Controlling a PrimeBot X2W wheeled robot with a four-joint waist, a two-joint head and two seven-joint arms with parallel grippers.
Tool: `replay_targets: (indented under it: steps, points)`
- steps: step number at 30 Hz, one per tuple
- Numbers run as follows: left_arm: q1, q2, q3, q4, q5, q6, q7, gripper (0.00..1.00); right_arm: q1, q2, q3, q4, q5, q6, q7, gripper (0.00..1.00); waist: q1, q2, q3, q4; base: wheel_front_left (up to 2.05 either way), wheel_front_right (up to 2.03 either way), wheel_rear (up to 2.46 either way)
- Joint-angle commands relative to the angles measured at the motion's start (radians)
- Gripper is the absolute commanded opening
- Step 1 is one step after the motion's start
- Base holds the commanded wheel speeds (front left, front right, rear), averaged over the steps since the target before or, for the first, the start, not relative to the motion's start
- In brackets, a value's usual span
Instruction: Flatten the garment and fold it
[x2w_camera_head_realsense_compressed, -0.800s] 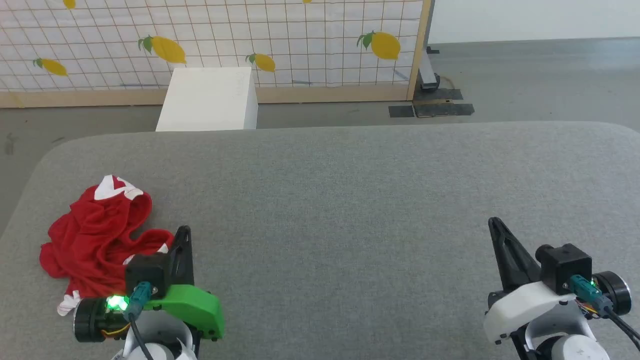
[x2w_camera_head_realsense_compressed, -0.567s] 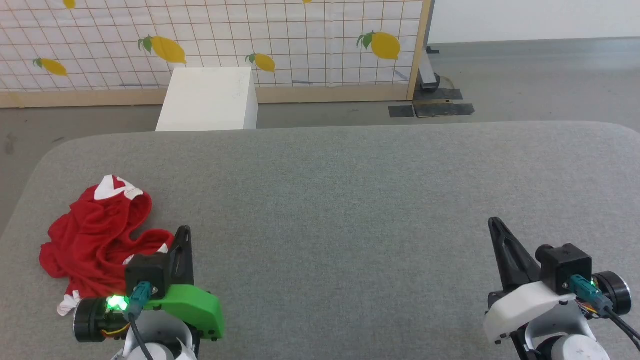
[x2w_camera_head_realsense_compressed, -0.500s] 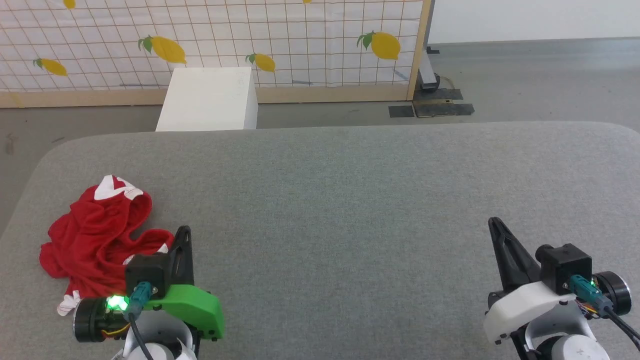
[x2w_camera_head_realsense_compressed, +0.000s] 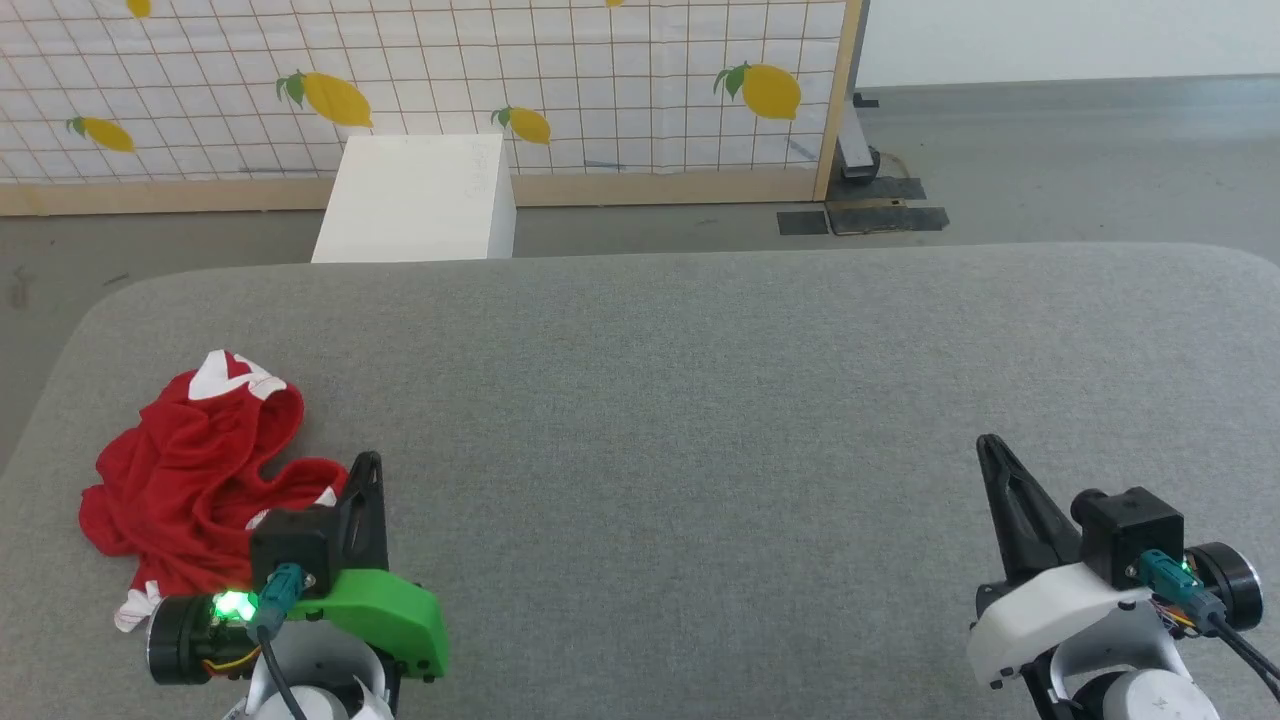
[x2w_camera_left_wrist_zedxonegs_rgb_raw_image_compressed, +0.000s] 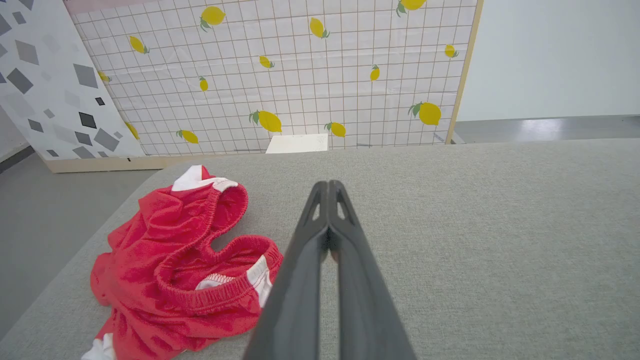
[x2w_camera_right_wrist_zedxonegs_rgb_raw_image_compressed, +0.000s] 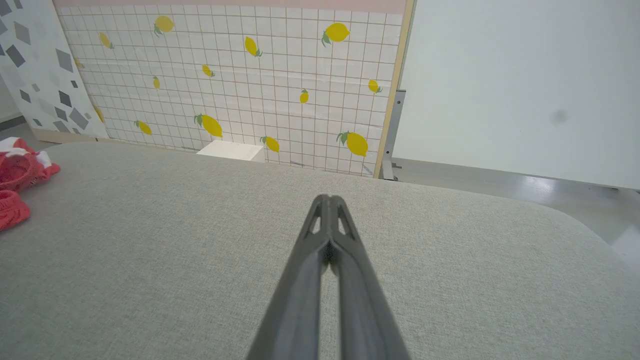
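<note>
Plainly, none of the task is done yet. The table (x2w_camera_head_realsense_compressed: 700, 380), a grey cloth-covered top, takes up most of the head view. Beyond its far edge at 12 o'clock stands a lemon-print screen (x2w_camera_head_realsense_compressed: 560, 70), with a white box (x2w_camera_head_realsense_compressed: 415, 200) on the floor at 11 o'clock.

The shorts (x2w_camera_head_realsense_compressed: 185, 470) lie in a crumpled red heap at 8 o'clock on the table, near its left edge. The waistband is looped open, and white trim shows at the far tip and at the near end.

The left gripper (x2w_camera_head_realsense_compressed: 366, 462) sits at 7 o'clock, just beside the heap's right side. In the left wrist view its fingers are pressed together on nothing, with the cloth at 9 o'clock of them. I cannot tell whether they brush it. The right gripper (x2w_camera_head_realsense_compressed: 985, 442) sits at 4 o'clock, well apart from the shorts, likewise clenched and empty above bare table.

I judge the step in hand to be the approach before a first grasp. The next move calls for the left gripper to part its fingers, swing toward 9 o'clock and pinch the waistband. The heap probably then needs drawing toward the table's middle, where the right gripper can reach it and help spread it flat.
</note>
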Motion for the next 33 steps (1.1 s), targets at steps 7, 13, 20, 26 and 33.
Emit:
replay_targets:
  steps: [7, 13, 20, 26, 33]
  points:
    - [0.011, -0.005, 0.003, -0.002, 0.01, -0.001, 0.001, 0.0, 0.0, -0.001, 0.0, -0.005, -0.006, -0.001, 0.003, 0.0, 0.0, 0.0, 0.0, 0.0, 0.0, 0.0, 0.0]
    - [0.011, -0.005, 0.003, -0.002, 0.01, -0.001, 0.001, 0.0, 0.0, -0.001, 0.0, -0.005, -0.006, -0.001, 0.003, 0.0, 0.0, 0.0, 0.0, 0.0, 0.0, 0.0, 0.0]
    - [0.0, 0.0, 0.0, 0.0, 0.0, 0.0, 0.0, 1.0, 0.0, 0.0, 0.0, 0.0, 0.0, 0.0, 0.0, 1.0, 0.0, 0.0, 0.0, 0.0, 0.0, 0.0, 0.0]
    - [0.0, 0.0, -0.007, 0.004, -0.007, 0.002, -0.006, 1.0, 0.004, 0.0, -0.003, 0.006, 0.009, 0.0, -0.006, 1.0, 0.0, 0.0, 0.0, 0.0, 0.0, 0.0, 0.0]
    - [-0.002, 0.0, -0.02, 0.015, -0.019, 0.007, -0.021, 1.0, 0.011, 0.0, -0.014, 0.021, 0.027, 0.0, -0.021, 1.0, 0.0, 0.0, 0.0, 0.0, 0.0, 0.0, 0.0]
